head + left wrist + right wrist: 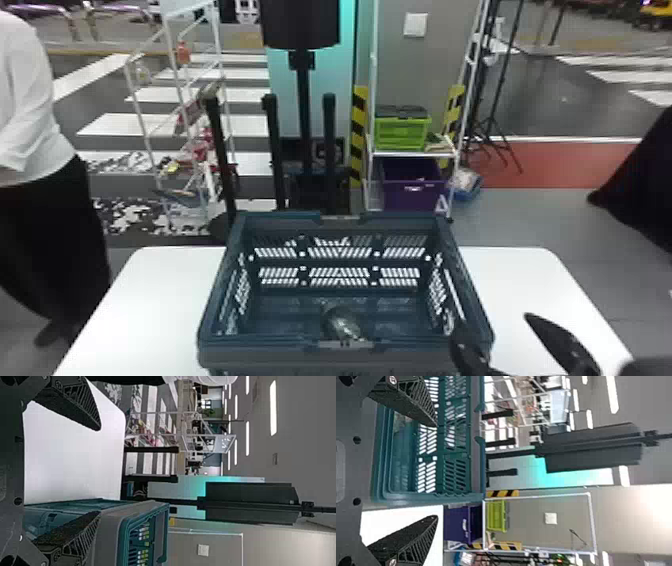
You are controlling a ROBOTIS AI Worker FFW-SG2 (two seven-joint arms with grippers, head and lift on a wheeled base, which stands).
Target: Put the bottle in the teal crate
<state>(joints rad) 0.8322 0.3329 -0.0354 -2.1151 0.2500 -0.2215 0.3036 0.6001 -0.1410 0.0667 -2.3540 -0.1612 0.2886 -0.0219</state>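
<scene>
Black left gripper [99, 471] and right gripper [490, 324], both jaws spread wide, released, bottle [342, 322] in teal crate [270, 354]

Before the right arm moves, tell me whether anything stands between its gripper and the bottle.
Yes, the right wall of the teal crate. The bottle lies inside, close to the front wall, while the right gripper is open by the front right corner. It would probably have to pass over the rim.

Bottle [342, 322] in crate [260, 352], crate on table [520, 280]; bin [412, 195] behind, rightward.
</scene>
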